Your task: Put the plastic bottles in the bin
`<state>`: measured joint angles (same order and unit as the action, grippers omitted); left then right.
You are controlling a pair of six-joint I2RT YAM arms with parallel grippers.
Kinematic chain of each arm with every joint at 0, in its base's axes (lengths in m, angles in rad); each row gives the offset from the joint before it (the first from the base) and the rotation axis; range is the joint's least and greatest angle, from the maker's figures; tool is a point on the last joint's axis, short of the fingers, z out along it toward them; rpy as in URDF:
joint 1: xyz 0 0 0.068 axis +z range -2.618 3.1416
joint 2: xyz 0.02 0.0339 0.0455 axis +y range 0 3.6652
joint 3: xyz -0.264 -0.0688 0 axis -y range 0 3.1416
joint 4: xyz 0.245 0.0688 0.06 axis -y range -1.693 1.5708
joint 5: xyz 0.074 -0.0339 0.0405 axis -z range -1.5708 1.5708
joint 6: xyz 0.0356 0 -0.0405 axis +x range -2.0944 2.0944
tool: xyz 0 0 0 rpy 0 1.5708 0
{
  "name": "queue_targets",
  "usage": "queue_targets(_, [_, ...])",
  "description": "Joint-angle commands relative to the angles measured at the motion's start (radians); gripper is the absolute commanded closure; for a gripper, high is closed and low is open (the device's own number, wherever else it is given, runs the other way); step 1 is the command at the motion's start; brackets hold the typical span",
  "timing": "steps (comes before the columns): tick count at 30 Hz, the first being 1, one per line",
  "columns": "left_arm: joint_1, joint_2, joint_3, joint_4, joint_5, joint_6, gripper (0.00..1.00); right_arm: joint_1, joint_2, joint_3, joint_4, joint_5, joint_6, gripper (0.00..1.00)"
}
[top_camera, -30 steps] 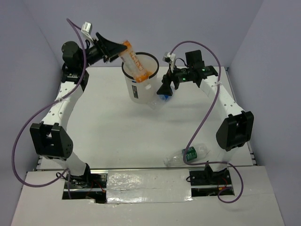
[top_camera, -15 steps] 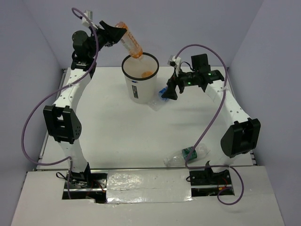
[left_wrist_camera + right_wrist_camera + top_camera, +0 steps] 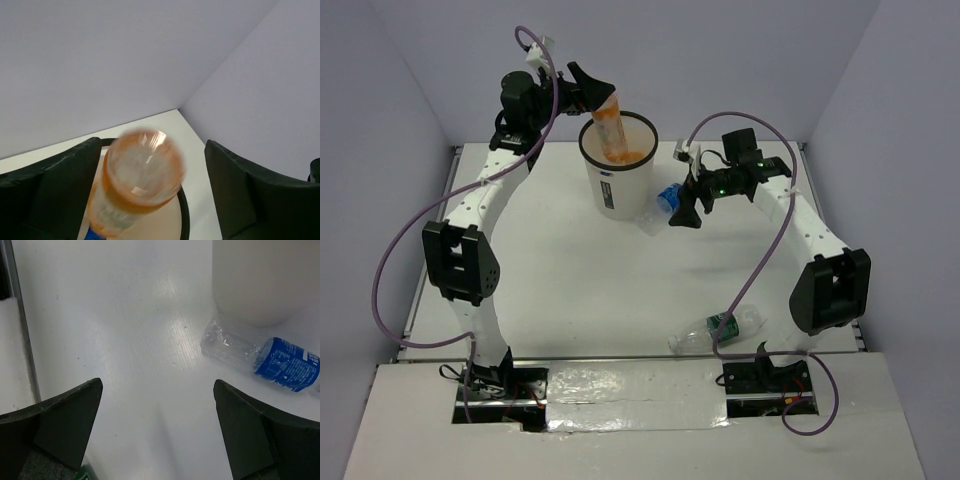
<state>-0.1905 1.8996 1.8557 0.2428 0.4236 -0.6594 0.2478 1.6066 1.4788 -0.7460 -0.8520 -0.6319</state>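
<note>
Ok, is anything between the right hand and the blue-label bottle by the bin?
No. The right wrist view shows only bare white table between the open right hand and the blue-label bottle lying beside the bin.

You will find no word or number here that can be read. The blue label (image 3: 286,371) on the clear bottle (image 3: 232,346) carries white print, too blurred to make out. The small dark label (image 3: 605,171) on the bin (image 3: 623,192) and the green label (image 3: 724,326) on the near bottle (image 3: 755,319) are too small.
</note>
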Motion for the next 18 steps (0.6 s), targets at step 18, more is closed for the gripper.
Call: queue_targets(18, [0.069,-0.289,-0.157,-0.106,-0.091,0.119,0.01,0.142,-0.097,-0.193,-0.173,0.079,-0.529,0.00])
